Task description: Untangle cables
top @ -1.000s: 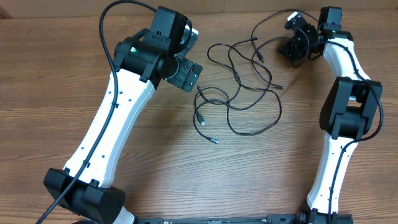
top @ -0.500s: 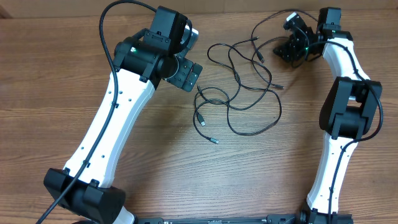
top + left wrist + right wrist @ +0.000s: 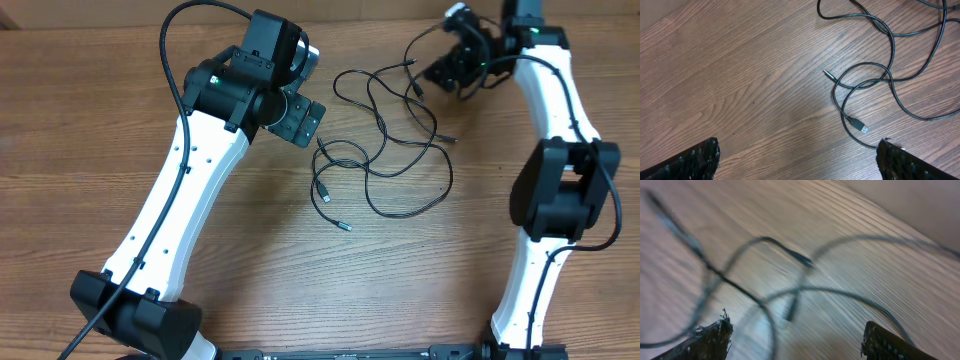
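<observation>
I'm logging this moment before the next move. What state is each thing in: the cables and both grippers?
cables: tangled in overlapping loops, lying loose on the table, held by neither gripper.
left gripper: open, empty, above the wood beside the cables.
right gripper: open, above the cables; its view is blurred, nothing seen clamped between its fingers.

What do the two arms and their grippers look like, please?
Both arms have white rounded link shells with black joints and bases: the left arm and right arm. A thick black cable runs along each. The left gripper and right gripper are black; the fingers have a knobbly texture.
</observation>
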Robot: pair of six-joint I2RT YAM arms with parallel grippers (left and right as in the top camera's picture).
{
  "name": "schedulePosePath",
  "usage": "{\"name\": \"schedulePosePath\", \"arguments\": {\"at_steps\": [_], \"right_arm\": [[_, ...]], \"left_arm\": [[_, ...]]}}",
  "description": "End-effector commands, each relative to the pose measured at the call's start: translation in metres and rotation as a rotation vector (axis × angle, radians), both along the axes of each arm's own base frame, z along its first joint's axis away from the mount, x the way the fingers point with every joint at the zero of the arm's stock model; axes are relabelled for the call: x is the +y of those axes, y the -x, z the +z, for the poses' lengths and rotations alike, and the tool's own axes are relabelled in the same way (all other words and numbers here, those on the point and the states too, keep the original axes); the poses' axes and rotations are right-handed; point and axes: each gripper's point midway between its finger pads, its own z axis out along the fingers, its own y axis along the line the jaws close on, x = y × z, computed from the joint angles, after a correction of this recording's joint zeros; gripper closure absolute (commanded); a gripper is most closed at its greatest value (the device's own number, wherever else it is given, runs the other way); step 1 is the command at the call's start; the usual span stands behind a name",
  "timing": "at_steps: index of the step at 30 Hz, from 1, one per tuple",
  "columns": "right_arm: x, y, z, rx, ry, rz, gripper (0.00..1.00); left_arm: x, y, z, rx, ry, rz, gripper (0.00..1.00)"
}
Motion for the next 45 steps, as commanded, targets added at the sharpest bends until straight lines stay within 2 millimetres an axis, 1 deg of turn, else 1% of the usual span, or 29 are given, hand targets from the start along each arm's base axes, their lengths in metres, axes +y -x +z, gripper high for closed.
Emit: {"name": "schedulePosePath", "arguments": {"at_steps": [1,5,7,8,10,13,20,26,30,32,33,35,41,45], "right_arm": [[0.05,0.014,0.006,-0.024,0.02,0.153,0.15],[0.074,0.02,0.001,-0.018,0.067,0.188,0.13],[0.086,0.023,0.001,-0.018,0.072,0.21,0.1],[0.095,0.026,0.0,-0.02,0.073,0.229,0.09],[0.103,0.028,0.0,-0.021,0.074,0.244,0.07],[0.11,0.029,0.001,-0.04,0.083,0.275,0.07],[0.114,0.016,0.005,-0.099,0.078,0.277,0.07],[0.119,0.018,0.005,-0.098,0.047,0.294,0.08],[0.12,0.015,-0.001,-0.1,0.043,0.295,0.08],[0.121,0.013,-0.009,-0.097,0.042,0.296,0.07],[0.121,0.011,-0.015,-0.093,0.041,0.296,0.08],[0.121,0.01,-0.02,-0.09,0.041,0.297,0.11],[0.124,0.01,-0.024,-0.084,0.027,0.304,0.14],[0.124,0.008,-0.029,-0.087,0.027,0.304,0.2]], "left_arm": [[0.0,-0.001,-0.002,0.007,0.013,0.013,0.0],[0.0,-0.001,-0.002,0.007,0.013,0.013,0.0],[0.0,-0.001,-0.002,0.007,0.013,0.013,0.0],[0.0,-0.001,-0.002,0.007,0.013,0.013,0.0],[0.0,-0.001,-0.002,0.007,0.013,0.013,0.01],[0.0,-0.001,-0.002,0.007,0.013,0.013,0.0],[0.0,-0.001,-0.002,0.007,0.013,0.013,0.0],[0.0,-0.001,-0.002,0.007,0.013,0.013,0.01],[0.0,-0.001,-0.002,0.007,0.013,0.013,0.0],[0.0,-0.001,-0.002,0.007,0.013,0.013,0.0],[0.0,-0.001,-0.002,0.007,0.013,0.013,0.0],[0.0,-0.001,-0.002,0.007,0.013,0.013,0.01],[0.0,-0.001,-0.002,0.007,0.013,0.013,0.0],[0.0,-0.001,-0.002,0.007,0.013,0.014,0.0]]}}
